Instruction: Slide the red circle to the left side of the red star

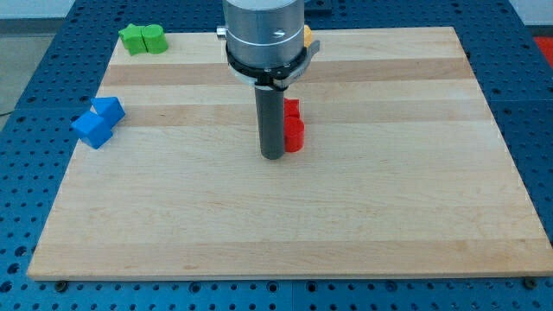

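My tip [273, 157] rests on the wooden board [285, 225] near its middle. Two red blocks sit just to the tip's right, touching it or nearly so. The lower red block [295, 136] and the upper red block [293, 110] are stacked along the view's vertical and partly hidden by the rod, but I can tell that the lower is the circle and the upper is the star.
Two green blocks [143, 39] sit together at the board's top left. Two blue blocks [98, 122] sit at the left edge. A yellow-orange block [307, 36] peeks out behind the arm at the top. A blue pegboard table surrounds the board.
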You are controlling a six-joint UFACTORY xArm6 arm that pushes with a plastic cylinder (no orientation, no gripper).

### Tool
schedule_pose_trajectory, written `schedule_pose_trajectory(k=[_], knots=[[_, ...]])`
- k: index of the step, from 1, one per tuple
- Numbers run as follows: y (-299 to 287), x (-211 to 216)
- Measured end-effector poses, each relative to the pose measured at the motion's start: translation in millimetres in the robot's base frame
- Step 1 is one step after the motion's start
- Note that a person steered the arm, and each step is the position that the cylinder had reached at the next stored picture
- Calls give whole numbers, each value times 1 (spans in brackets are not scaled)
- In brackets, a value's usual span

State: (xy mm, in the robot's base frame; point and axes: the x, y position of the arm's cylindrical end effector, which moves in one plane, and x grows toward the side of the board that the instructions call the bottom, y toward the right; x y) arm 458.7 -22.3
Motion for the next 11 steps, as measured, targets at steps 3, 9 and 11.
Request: schedule_pose_trajectory(k=[3,9,11], knots=[[84,22],[-11,2],[-48,-31]])
